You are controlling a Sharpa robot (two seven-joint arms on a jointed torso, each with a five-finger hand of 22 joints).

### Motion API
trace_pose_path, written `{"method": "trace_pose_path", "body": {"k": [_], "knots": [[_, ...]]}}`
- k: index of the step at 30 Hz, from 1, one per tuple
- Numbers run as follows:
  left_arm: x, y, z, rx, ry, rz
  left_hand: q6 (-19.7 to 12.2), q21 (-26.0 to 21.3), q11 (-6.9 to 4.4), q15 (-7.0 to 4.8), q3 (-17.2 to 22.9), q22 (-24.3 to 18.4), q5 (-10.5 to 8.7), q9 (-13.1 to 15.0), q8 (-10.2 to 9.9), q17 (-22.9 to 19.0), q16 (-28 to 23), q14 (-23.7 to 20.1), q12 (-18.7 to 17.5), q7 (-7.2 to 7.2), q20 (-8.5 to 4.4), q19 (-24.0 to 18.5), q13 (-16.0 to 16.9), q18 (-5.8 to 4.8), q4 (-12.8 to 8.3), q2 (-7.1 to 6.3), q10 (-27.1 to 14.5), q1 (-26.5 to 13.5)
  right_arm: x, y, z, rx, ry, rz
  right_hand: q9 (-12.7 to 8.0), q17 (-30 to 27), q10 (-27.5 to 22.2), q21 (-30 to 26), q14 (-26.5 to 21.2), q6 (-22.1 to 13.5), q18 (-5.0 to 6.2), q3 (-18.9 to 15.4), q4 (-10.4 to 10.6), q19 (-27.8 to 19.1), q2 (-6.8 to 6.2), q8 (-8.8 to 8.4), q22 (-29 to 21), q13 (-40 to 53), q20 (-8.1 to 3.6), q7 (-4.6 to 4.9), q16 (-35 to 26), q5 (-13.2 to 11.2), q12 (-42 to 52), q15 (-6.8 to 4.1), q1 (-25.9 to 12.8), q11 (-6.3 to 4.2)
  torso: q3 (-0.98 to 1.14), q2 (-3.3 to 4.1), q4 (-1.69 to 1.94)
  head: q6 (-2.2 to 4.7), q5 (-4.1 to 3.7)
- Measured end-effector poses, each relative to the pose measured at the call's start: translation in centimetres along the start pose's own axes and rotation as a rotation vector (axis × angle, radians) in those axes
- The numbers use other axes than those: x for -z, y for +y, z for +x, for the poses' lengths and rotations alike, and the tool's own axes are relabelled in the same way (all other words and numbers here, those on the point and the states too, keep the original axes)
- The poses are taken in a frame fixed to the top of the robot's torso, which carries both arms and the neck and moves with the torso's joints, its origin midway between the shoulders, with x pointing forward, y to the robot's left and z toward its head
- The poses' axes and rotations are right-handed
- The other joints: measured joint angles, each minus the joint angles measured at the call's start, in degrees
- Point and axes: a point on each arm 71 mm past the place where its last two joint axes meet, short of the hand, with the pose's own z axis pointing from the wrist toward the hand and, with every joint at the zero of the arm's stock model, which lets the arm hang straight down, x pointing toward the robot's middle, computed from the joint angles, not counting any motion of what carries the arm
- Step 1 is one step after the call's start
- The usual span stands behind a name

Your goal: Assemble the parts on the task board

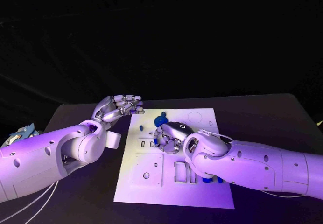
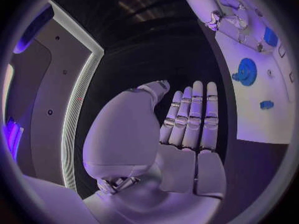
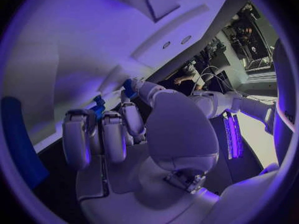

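The black table (image 1: pixel 269 116) carries the white board (image 1: pixel 151 186), which lies lengthwise in the middle of it, running away from the robot. The right arm (image 1: pixel 262 165) reaches in across the near right part of the board, and its hand (image 1: pixel 172 136) is down over the board's middle, fingers curled in towards the surface. In the right wrist view those fingers (image 3: pixel 115 137) are bent down close to the board with small blue pieces (image 3: pixel 98 107) just beyond the fingertips, and the hand is most likely gripping something. The left arm (image 1: pixel 47 156) comes in over the table to the left of the board, and its hand (image 1: pixel 120 107) is raised near the board's far left corner, apart from it. The left wrist view shows that hand (image 2: pixel 187 129) with its fingers straight and side by side, palm bare, holding nothing. A round blue disc (image 1: pixel 160 121) sits on the far half of the board, just beyond the right hand; in the left wrist view it shows as a disc with a hub. A small blue peg (image 1: pixel 141 127) stands on the board to the left of the disc, near the left edge. More blue pieces (image 1: pixel 208 179) lie at the board's right edge, partly hidden beneath the right forearm.
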Motion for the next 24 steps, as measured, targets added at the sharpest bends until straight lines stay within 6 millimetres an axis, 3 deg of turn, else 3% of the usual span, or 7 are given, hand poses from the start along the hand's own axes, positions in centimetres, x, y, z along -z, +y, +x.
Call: {"method": "trace_pose_path", "body": {"k": [1,10,24], "knots": [[0.00,0.00,0.00,0.000,0.000,0.000,0.00,0.00,0.00,0.00,0.00,0.00,0.00,0.00,0.00,0.00,0.00,0.00,0.00,0.00,0.00,0.00,0.00,0.00,0.00,0.00,0.00,0.00,-0.01,-0.02,0.00,0.001,0.000,0.001,0.80,0.00,-0.10,0.00,0.00,0.00,0.00,0.00,0.00,0.00,0.00,0.00,0.00,-0.04,0.00,0.00,0.00,0.00,0.00,0.00,0.00,0.10,0.00,0.00,0.01,-0.01,0.00],[0.00,0.01,0.00,0.001,0.001,-0.002,0.00,0.00,0.00,0.00,0.00,0.00,0.00,0.00,0.00,-0.01,0.00,0.00,0.00,0.00,0.00,0.00,0.00,0.00,0.00,0.00,0.00,0.00,-0.06,-0.07,-0.01,0.003,0.001,0.002,1.44,0.00,-0.30,-0.22,0.00,-0.02,0.01,0.00,0.00,0.00,-0.60,1.00,0.00,-0.37,0.00,0.00,0.00,-0.04,-0.38,0.00,-0.60,0.30,0.02,-0.02,0.00,-0.05,0.00],[0.00,0.04,0.00,0.002,0.003,-0.004,0.00,0.00,0.00,0.00,0.00,-0.03,0.00,0.00,0.00,0.05,0.00,0.00,0.00,0.00,0.00,0.00,0.00,0.00,0.00,-0.02,-0.01,-0.02,-0.14,-0.03,0.06,0.003,0.001,0.001,1.10,-0.01,-0.71,-0.48,0.00,-0.52,0.01,0.00,0.00,0.00,-0.91,1.10,0.04,-0.79,0.00,0.48,0.00,-0.04,-0.91,0.00,-0.91,0.71,0.02,-0.02,-0.01,-0.17,-0.01]]}}
